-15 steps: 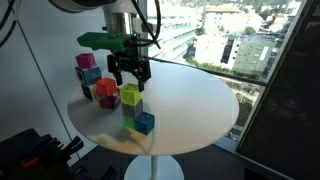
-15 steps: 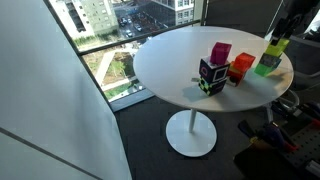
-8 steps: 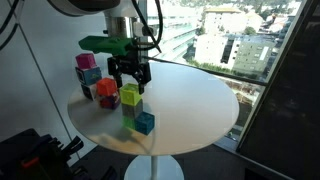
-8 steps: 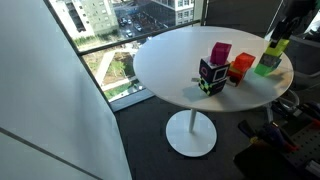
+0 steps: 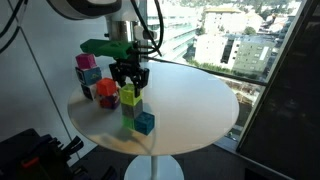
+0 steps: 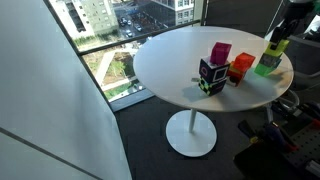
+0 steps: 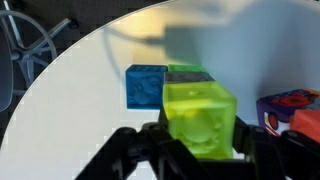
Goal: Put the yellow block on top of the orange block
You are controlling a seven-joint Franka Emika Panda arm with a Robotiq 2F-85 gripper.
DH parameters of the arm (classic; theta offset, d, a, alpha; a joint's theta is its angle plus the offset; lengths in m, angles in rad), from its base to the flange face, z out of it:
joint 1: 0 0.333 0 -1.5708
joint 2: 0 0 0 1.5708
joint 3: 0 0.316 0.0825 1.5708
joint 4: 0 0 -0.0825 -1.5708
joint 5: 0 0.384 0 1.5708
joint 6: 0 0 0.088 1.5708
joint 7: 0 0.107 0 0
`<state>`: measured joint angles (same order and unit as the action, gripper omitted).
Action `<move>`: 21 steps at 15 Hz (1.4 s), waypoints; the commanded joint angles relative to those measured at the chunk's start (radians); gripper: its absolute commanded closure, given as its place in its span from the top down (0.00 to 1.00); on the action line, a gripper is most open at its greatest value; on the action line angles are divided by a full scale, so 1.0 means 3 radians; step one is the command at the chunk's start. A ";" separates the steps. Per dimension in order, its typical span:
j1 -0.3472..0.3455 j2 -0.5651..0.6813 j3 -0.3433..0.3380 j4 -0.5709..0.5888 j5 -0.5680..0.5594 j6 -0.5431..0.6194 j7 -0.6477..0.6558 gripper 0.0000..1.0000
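Observation:
The yellow block (image 7: 200,118) stands on a dark grey cube (image 5: 130,112) near the table's edge; it also shows in an exterior view (image 6: 275,46). My gripper (image 7: 203,140) comes straight down over it, and both black fingers are closing towards its two sides, but it is not yet shut on it. In an exterior view the gripper (image 5: 130,86) hangs over the little stack. The orange block (image 5: 106,89) sits on a dark patterned cube a short way from the stack, and it shows in the exterior view (image 6: 240,66) and at the wrist view's right edge (image 7: 308,124).
A blue cube (image 7: 148,87) lies against the stack's base. Beside the orange block stand a pink cube (image 6: 220,52), a teal cube (image 5: 92,75) and another dark patterned cube (image 6: 211,76). The round white table (image 5: 190,105) ends close to the stack.
The jaws are coming together from wide open towards the yellow block's sides. The arm has come down a little, and all the blocks have stayed where they were.

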<state>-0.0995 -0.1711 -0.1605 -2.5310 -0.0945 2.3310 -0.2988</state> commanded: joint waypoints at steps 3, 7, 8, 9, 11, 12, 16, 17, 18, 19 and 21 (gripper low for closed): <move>-0.0004 -0.0030 0.0031 0.0066 -0.0004 -0.0092 -0.0015 0.26; 0.0003 -0.0031 0.0050 0.0138 -0.0002 -0.0134 -0.0015 0.25; 0.0005 -0.0022 0.0057 0.0168 -0.0007 -0.0149 -0.0007 0.25; 0.0008 -0.0015 0.0065 0.0198 -0.0005 -0.0159 -0.0005 0.25; 0.0016 0.0006 0.0087 0.0259 -0.0013 -0.0182 0.0011 0.25; 0.0022 0.0017 0.0100 0.0290 -0.0011 -0.0199 0.0012 0.25; 0.0054 0.0033 0.0158 0.0404 0.0001 -0.0281 0.0006 0.25; 0.0062 0.0037 0.0173 0.0438 -0.0009 -0.0328 0.0018 0.25; 0.0073 0.0041 0.0187 0.0477 -0.0005 -0.0391 0.0008 0.25; 0.0083 0.0040 0.0202 0.0507 -0.0011 -0.0440 0.0007 0.25; 0.0115 0.0029 0.0228 0.0558 -0.0011 -0.0544 -0.0015 0.25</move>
<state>-0.0779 -0.1673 -0.1017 -2.4093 -0.0945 2.2286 -0.2988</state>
